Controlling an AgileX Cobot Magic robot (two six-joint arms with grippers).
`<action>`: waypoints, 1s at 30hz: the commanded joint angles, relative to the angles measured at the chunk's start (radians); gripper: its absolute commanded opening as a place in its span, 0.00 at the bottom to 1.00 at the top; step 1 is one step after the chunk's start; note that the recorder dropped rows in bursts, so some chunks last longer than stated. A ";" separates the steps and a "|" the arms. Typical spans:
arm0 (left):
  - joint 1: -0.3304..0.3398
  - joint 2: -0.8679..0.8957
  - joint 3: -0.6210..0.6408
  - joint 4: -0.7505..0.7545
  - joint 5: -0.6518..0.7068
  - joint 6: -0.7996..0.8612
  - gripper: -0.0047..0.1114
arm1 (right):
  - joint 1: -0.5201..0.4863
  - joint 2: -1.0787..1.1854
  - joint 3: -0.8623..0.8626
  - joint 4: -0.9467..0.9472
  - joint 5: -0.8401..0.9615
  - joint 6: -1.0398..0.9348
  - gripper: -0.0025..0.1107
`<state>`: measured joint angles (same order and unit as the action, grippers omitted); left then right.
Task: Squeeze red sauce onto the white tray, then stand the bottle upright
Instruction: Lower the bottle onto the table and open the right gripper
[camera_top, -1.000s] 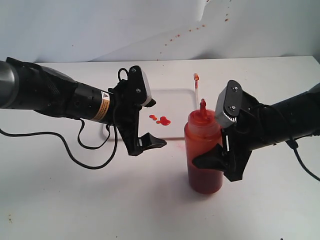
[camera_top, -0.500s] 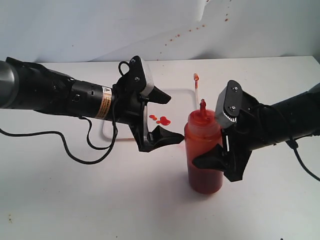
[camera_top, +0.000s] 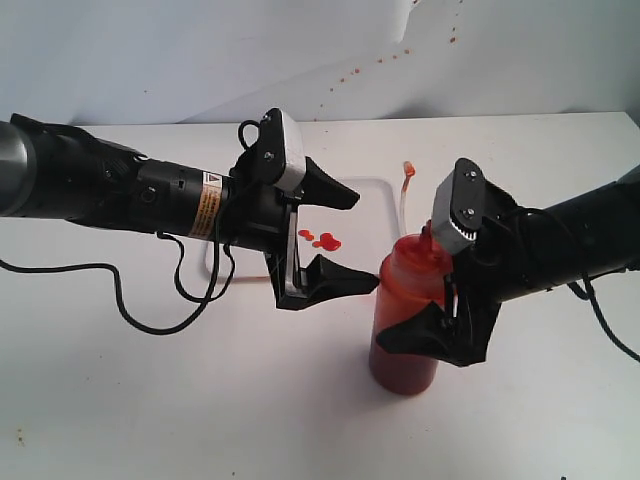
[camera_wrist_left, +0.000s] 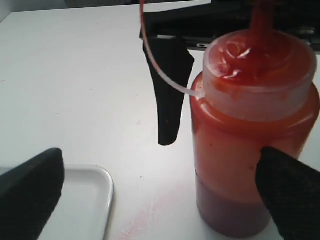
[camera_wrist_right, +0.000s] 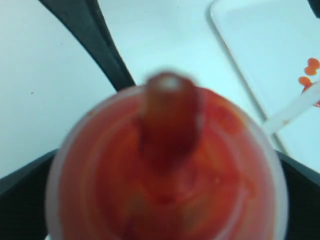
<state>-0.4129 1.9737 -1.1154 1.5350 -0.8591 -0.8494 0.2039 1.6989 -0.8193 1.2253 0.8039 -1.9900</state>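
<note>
The bottle (camera_top: 405, 290) stands on the table (camera_top: 150, 400) just off the white tray's (camera_top: 372, 230) front right corner in the exterior view, upright on its base. The right fingers (camera_top: 425, 338) sit spread on either side of its body. The one seen from the left wrist hangs clear of the plastic (the other is hidden behind the bottle). The left fingers (camera_top: 340, 278) gape wide and hold nothing, the lower tip just beside the bottle's shoulder. A few blobs of red sauce (camera_top: 322, 240) lie on the tray.
</note>
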 joint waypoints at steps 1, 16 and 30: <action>-0.005 -0.013 0.005 -0.023 -0.008 -0.003 0.88 | -0.003 -0.005 -0.003 -0.003 0.027 0.009 0.85; -0.005 -0.013 0.005 -0.023 -0.008 -0.003 0.88 | -0.003 -0.074 -0.003 -0.089 0.050 0.061 0.83; -0.005 -0.013 0.005 -0.023 -0.008 -0.003 0.88 | -0.003 -0.252 -0.003 -0.069 -0.014 0.068 0.83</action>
<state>-0.4129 1.9737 -1.1154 1.5285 -0.8632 -0.8494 0.2039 1.4705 -0.8193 1.1298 0.8273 -1.9261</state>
